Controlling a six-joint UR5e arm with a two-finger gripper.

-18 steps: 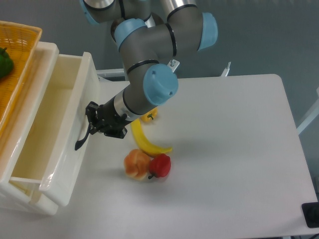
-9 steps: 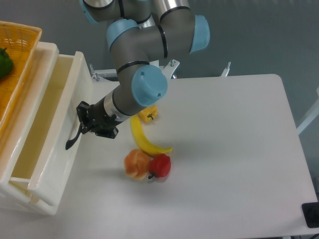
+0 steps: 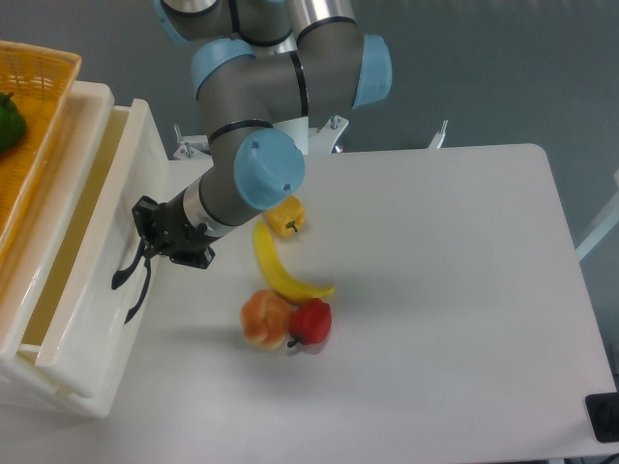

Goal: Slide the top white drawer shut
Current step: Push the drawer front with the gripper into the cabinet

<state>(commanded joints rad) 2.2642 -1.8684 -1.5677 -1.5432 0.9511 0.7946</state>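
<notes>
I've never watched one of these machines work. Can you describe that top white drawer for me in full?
The top white drawer is deep, glossy white plastic, with nothing visible inside. It stands partly open, jutting from the white cabinet at the table's left. A curved black handle sits on its front panel, and the black gripper is up against that panel, by the handle.

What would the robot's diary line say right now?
phase: pushing | gripper: against black handle | top white drawer: partly open | fruit: untouched on table
</notes>
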